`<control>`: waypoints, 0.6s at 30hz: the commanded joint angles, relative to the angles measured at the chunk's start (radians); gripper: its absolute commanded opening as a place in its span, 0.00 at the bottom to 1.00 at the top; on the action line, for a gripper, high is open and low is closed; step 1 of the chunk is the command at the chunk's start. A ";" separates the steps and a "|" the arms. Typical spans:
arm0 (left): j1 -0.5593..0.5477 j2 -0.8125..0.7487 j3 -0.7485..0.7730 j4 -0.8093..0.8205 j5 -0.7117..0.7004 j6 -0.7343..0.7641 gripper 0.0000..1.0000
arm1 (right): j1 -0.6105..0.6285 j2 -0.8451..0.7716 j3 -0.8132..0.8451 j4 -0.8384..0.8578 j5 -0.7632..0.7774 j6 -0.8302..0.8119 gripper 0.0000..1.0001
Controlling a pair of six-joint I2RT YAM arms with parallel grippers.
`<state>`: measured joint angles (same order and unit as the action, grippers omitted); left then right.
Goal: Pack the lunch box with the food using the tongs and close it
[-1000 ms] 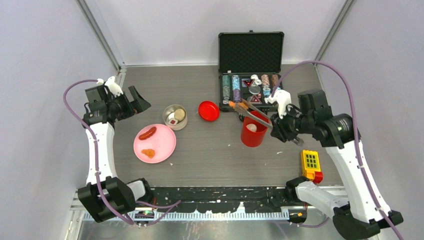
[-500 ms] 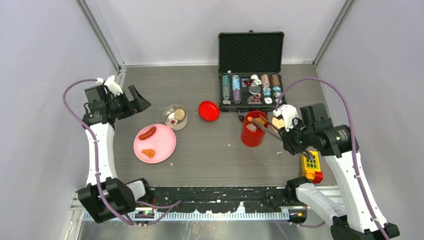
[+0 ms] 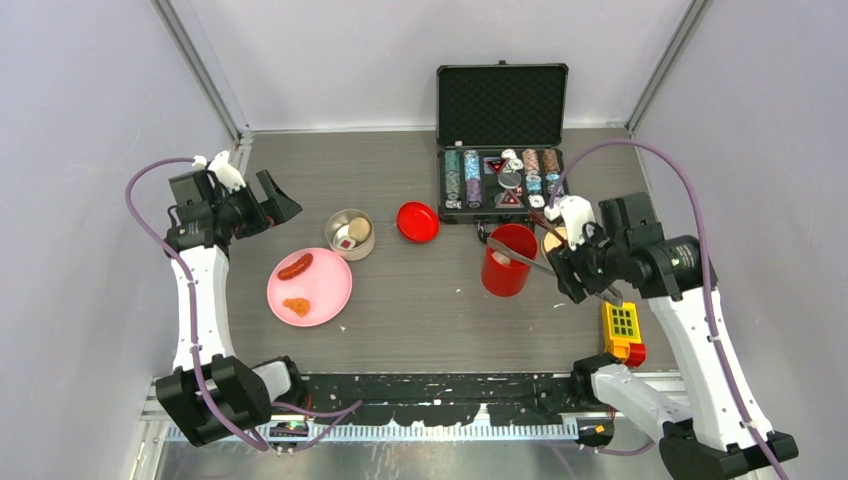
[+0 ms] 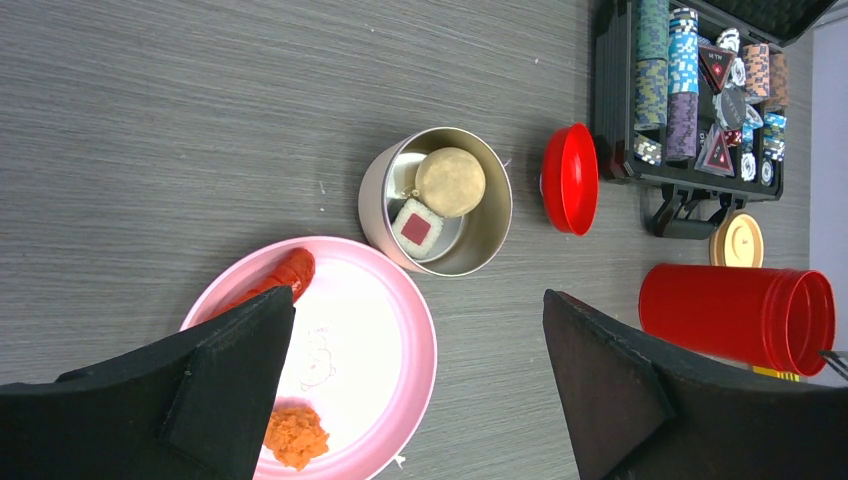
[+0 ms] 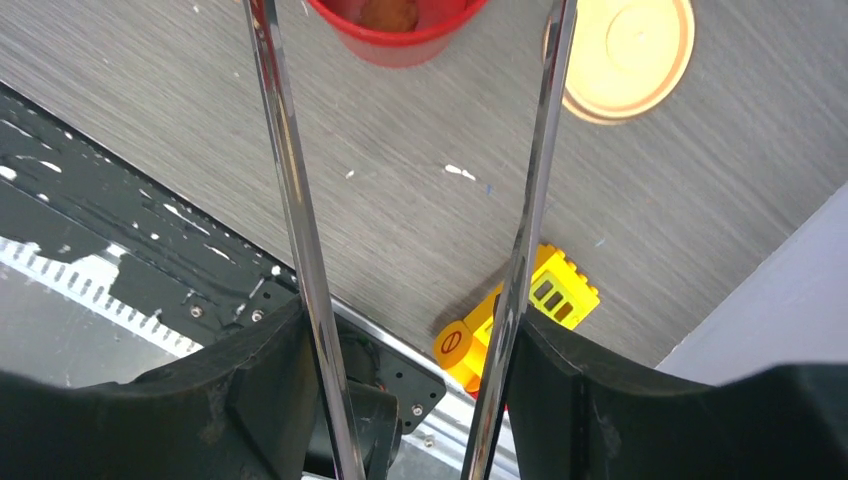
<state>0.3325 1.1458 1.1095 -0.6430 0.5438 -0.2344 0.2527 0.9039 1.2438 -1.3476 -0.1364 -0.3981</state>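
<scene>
My right gripper holds the tongs. Their two slim arms stand spread apart, tips over the red canister. An orange nugget lies inside it. The beige disc lid lies right of the canister, the red lid to its left. The steel bowl holds a white cube with red centre and a round beige piece. A sausage and a nugget lie on the pink plate. My left gripper hangs open above the plate.
An open black case of poker chips stands behind the canister. A yellow and red block toy lies near the right front edge, under my right arm. Grey walls close in on three sides, and a black rail runs along the near edge.
My right arm has drawn back toward the near right, bringing the tong tips from the case edge over the canister. The tongs have spread wider; the orange piece has left their tips.
</scene>
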 commanded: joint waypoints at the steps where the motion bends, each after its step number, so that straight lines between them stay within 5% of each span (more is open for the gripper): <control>1: 0.004 -0.012 0.015 0.036 0.024 -0.012 0.97 | -0.003 0.074 0.135 0.065 -0.086 -0.013 0.65; 9: 0.004 -0.017 0.011 0.033 0.011 -0.009 0.97 | 0.033 0.290 0.310 0.151 -0.252 0.016 0.61; 18: 0.008 -0.016 0.002 0.024 -0.016 -0.008 0.97 | 0.446 0.546 0.386 0.370 -0.053 0.074 0.60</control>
<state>0.3325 1.1458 1.1095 -0.6422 0.5392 -0.2363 0.5747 1.3678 1.5555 -1.1053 -0.2535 -0.3450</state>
